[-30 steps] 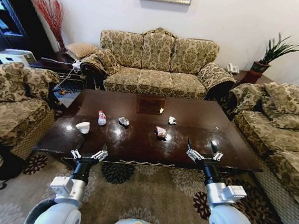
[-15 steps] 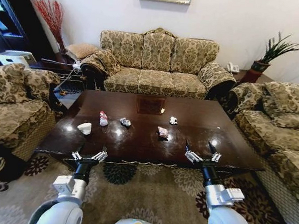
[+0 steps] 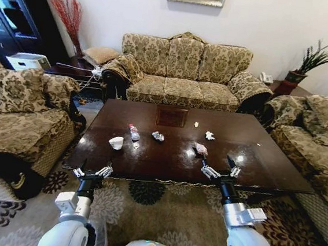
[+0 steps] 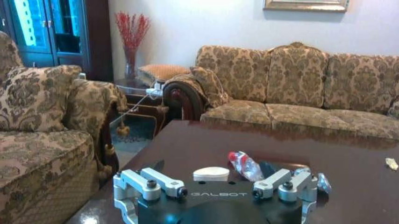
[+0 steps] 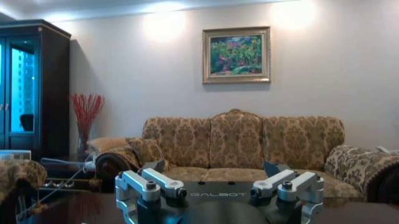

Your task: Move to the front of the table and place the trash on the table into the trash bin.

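The dark glossy table stands just ahead of me. Trash lies on it: a white cup, a small bottle, a silvery wrapper, a pinkish wrapper and a white wrapper. My left gripper hangs open at the table's near edge, short of the cup. My right gripper is open over the near edge, just in front of the pinkish wrapper. The left wrist view shows the cup and bottle beyond its fingers. The trash bin's clear bag is partly in view beside my left arm.
A patterned sofa stands behind the table, an armchair on the left and another sofa on the right. A floral rug covers the floor under me. A dark cabinet stands far left.
The whole picture has slid to the right, so the camera has shifted leftward. The trash lies as before. Both grippers keep their open pose.
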You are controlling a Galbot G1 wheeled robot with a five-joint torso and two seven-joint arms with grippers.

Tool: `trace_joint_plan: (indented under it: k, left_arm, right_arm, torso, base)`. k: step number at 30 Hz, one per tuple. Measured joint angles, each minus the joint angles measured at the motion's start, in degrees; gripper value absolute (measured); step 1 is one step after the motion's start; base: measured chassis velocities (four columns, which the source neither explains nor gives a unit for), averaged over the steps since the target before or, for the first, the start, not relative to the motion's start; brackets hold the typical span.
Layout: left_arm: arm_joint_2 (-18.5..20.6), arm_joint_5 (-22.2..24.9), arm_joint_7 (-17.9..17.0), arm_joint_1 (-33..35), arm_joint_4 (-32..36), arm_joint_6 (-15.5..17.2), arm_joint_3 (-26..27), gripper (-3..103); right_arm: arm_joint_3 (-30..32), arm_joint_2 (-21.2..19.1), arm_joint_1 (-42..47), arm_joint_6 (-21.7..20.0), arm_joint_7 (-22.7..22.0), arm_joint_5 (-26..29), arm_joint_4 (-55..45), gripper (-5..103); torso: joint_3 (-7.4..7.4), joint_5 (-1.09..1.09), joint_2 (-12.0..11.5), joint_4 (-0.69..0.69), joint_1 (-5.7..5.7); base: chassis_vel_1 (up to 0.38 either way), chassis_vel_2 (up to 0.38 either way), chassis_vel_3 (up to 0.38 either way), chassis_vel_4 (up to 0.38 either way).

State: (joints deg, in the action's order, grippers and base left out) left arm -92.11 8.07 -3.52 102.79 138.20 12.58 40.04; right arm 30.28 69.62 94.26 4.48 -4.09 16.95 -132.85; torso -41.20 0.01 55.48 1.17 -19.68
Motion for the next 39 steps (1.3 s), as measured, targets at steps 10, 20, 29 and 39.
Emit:
trace_joint_plan:
  k: [10, 20, 29, 39]
  left_arm:
    - [-0.03, 0.69, -0.49, -0.23, -1.36, 0.21, 1.36, 100]
    - [-0.02, 0.77, -1.42, -0.27, -4.93, -0.12, 2.13, 100]
    - [4.73, 5.65, -1.44, 2.81, -20.24, -1.00, 9.61, 100]
    - [9.05, 2.22, 0.57, 7.07, -29.94, -0.12, 7.77, 100]
  right_arm:
    - [0.16, -0.09, 0.12, 1.57, 1.00, 0.44, 0.63, 100]
    - [0.04, 0.13, -0.85, 4.53, -0.14, -0.51, 3.34, 100]
    - [1.30, 0.24, -0.16, 4.12, 0.17, -4.77, -1.02, 100]
    - [1.28, 1.68, 2.52, 6.11, 1.08, -2.30, -0.48, 100]
  torso:
    - [-0.01, -0.02, 0.00, 0.00, -0.02]
    - [0.03, 0.00, 0.03, -0.01, 0.06]
    - [-0.02, -0.02, -0.01, 0.00, -0.05]
    - [0.01, -0.01, 0.00, -0.01, 0.03]
  base:
    - [0.001, -0.068, 0.000, 0.051]
    - [0.134, -0.110, -0.150, 0.117]
    - [0.022, -0.026, -0.016, 0.014]
    - [0.000, 0.000, 0.000, 0.000]
